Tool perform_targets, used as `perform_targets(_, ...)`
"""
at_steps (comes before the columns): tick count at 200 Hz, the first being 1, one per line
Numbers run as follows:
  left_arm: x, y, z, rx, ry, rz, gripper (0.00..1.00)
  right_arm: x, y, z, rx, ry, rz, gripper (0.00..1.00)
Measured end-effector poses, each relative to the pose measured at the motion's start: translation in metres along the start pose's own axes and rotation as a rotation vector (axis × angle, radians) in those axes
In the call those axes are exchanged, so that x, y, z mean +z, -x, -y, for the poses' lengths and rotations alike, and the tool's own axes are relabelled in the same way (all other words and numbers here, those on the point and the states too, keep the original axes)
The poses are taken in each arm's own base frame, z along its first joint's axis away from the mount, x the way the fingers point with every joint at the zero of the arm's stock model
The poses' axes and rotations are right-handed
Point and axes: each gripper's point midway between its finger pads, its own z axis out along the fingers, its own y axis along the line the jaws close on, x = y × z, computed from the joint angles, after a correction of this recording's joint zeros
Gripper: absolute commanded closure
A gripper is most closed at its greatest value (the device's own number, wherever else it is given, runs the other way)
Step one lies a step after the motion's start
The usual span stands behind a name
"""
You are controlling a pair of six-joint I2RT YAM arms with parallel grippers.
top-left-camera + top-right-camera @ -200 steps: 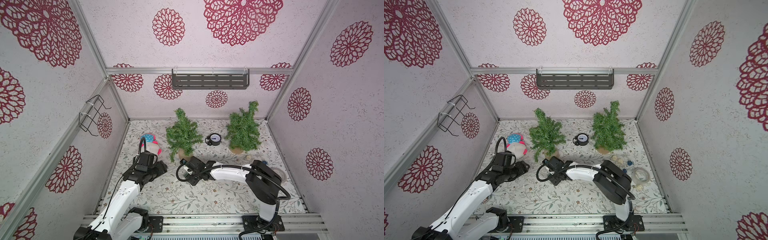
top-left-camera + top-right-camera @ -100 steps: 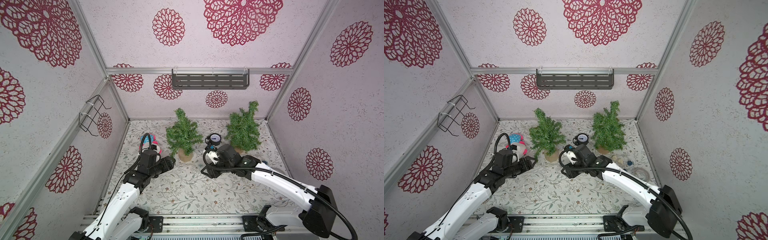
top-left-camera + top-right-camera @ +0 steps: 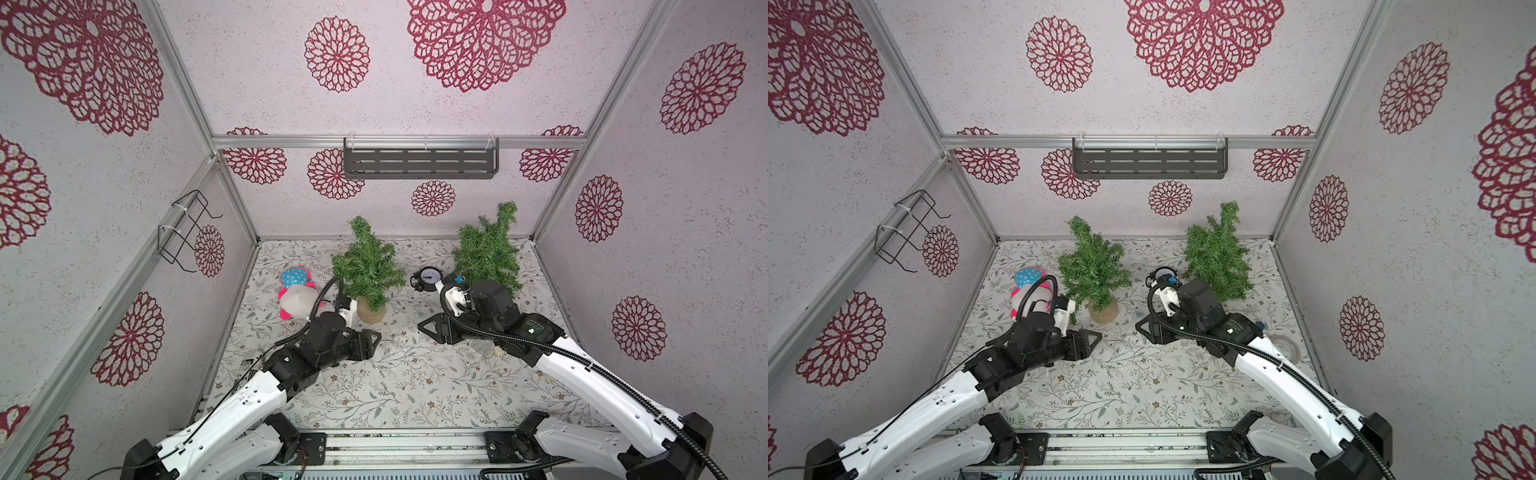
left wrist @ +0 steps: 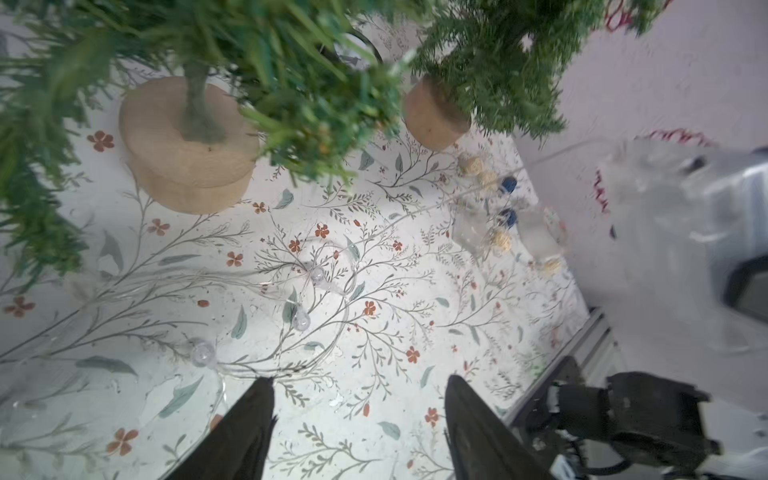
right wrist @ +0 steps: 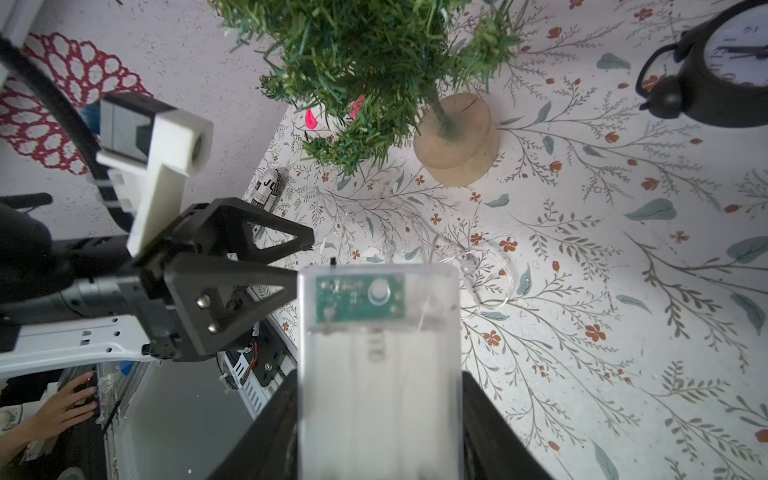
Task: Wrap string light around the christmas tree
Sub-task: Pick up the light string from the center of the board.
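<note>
Two small green christmas trees on wooden bases stand at the back: one left of centre (image 3: 368,270) (image 3: 1092,270), one further right (image 3: 486,253) (image 3: 1217,257). The string light (image 4: 300,320), a clear wire with small clear bulbs, lies loose on the floral table in front of the left tree's base (image 4: 187,166). My left gripper (image 3: 372,343) (image 4: 359,380) hovers open and empty just short of the bulbs. My right gripper (image 3: 428,330) (image 5: 378,382) is shut on the light's translucent battery box (image 5: 378,316), whose wire (image 5: 469,266) trails onto the table.
A black alarm clock (image 3: 427,276) stands between the trees and a plush toy (image 3: 296,297) lies left of the left tree. Small ornaments (image 4: 498,237) and a tape roll (image 3: 1285,347) lie near the right wall. A shelf (image 3: 419,162) hangs on the back wall.
My right arm has swung from the left tree's base out to the right, carrying the battery box. My left gripper has moved right and up, to just in front of that base.
</note>
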Motion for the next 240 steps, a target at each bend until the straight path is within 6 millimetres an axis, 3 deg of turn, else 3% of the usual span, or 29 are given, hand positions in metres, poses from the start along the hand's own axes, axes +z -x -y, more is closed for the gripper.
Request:
perform_targets(26, 0.017, 0.003, 0.0, 0.134, 0.044, 0.036, 0.33, -0.008, 0.007, -0.013, 0.002, 0.038, 0.006, 0.6)
perform_targets(52, 0.03, 0.01, 0.021, 0.292, 0.005, 0.097, 0.33, -0.012, 0.011, -0.025, 0.002, 0.073, 0.007, 0.6)
perform_targets(107, 0.051, 0.017, 0.046, 0.487, -0.073, 0.176, 0.46, -0.013, 0.0, -0.049, -0.021, 0.134, -0.033, 0.6)
perform_targets(127, 0.061, 0.019, 0.05, 0.519, -0.078, 0.184, 0.6, -0.015, 0.0, -0.056, -0.031, 0.154, -0.032, 0.6)
perform_targets(159, 0.065, 0.023, 0.05, 0.54, -0.075, 0.205, 0.99, -0.016, 0.002, -0.062, -0.035, 0.178, -0.025, 0.6)
perform_targets(185, 0.04, 0.042, 0.053, 0.539, -0.071, 0.277, 1.0, -0.019, 0.004, -0.065, -0.047, 0.193, -0.002, 0.6)
perform_targets(240, -0.06, 0.125, 0.064, 0.562, -0.002, 0.544, 1.0, -0.001, -0.024, -0.081, -0.08, 0.321, -0.026, 0.6)
